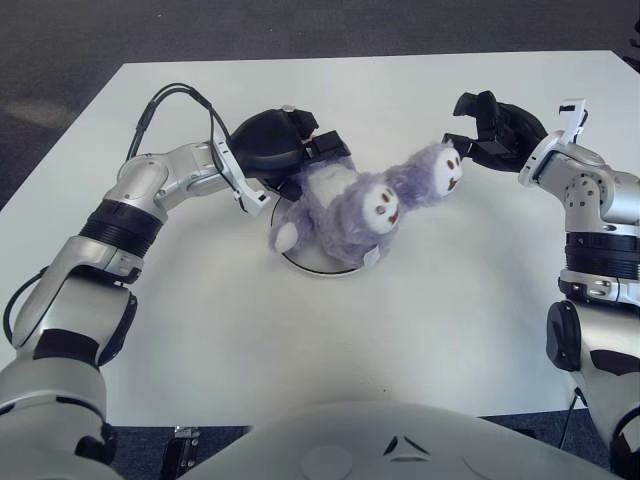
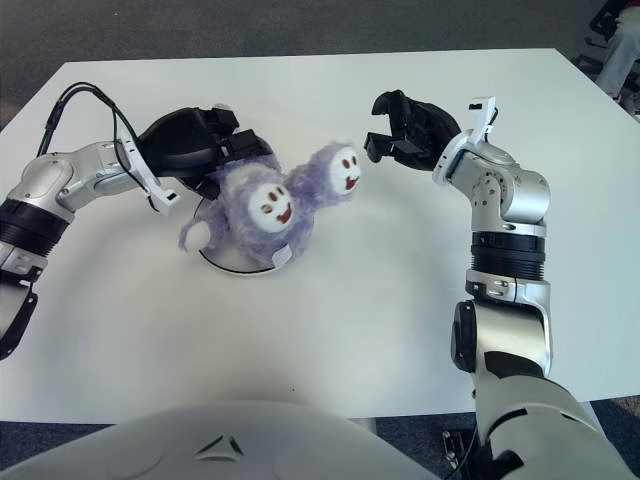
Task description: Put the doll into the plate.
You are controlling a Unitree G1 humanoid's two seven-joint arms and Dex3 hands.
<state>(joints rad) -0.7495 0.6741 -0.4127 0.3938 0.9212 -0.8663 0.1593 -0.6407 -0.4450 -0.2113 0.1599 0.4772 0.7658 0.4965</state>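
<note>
A purple plush doll (image 1: 345, 205) with two white smiling faces lies across the round white plate (image 1: 305, 264). Its body covers most of the plate. One foot (image 1: 440, 170) sticks out past the plate's right side over the table. My left hand (image 1: 318, 140) is at the doll's far-left edge, with its black fingers spread just above the fur and not clasping it. My right hand (image 1: 470, 125) hovers to the right of the doll, close to the outstretched foot, with its fingers loosely bent and nothing in them.
The white table (image 1: 300, 340) carries only the plate and the doll. Dark carpet (image 1: 300, 30) lies beyond its far edge. A black cable (image 1: 175, 95) loops above my left forearm.
</note>
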